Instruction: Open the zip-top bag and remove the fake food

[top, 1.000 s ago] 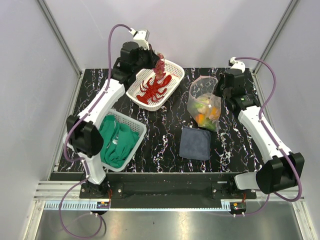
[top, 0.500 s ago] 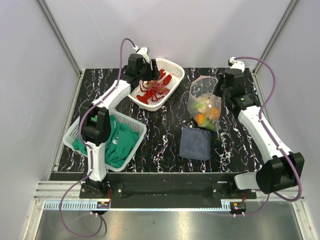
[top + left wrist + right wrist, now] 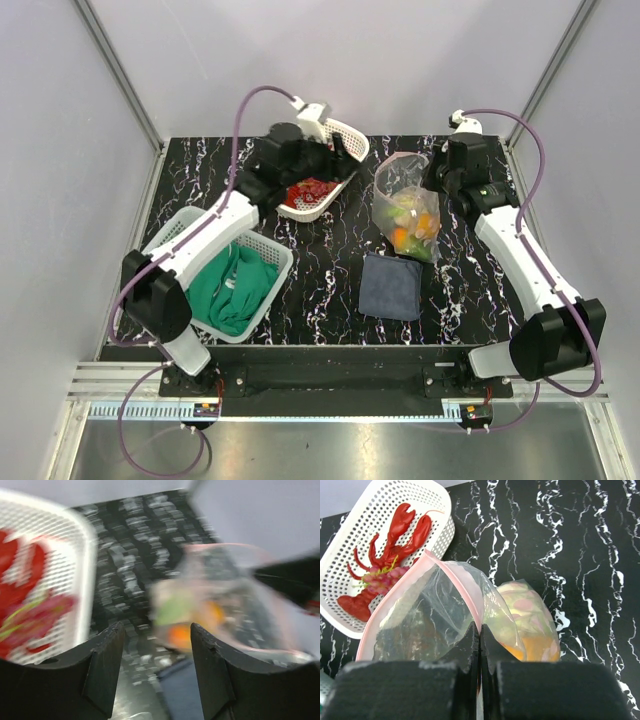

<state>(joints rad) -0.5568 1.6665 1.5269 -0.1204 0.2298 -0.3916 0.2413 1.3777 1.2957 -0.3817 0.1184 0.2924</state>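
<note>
With the left claw point(image 3: 155, 645) held wide and empty, the zip-top bag point(image 3: 404, 198) is pinched only by the right claw point(image 3: 480, 636); the slick rim could be lost.

White-shelled left arm point(image 3: 212, 224) and right arm point(image 3: 517, 252) have black joints, looping purple cables point(image 3: 237, 125) and matte black claw fingers point(image 3: 102, 672).

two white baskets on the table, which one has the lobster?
The far basket, toward the back of the table: the red lobster lies in it. The near-left basket holds a green cloth.
</note>
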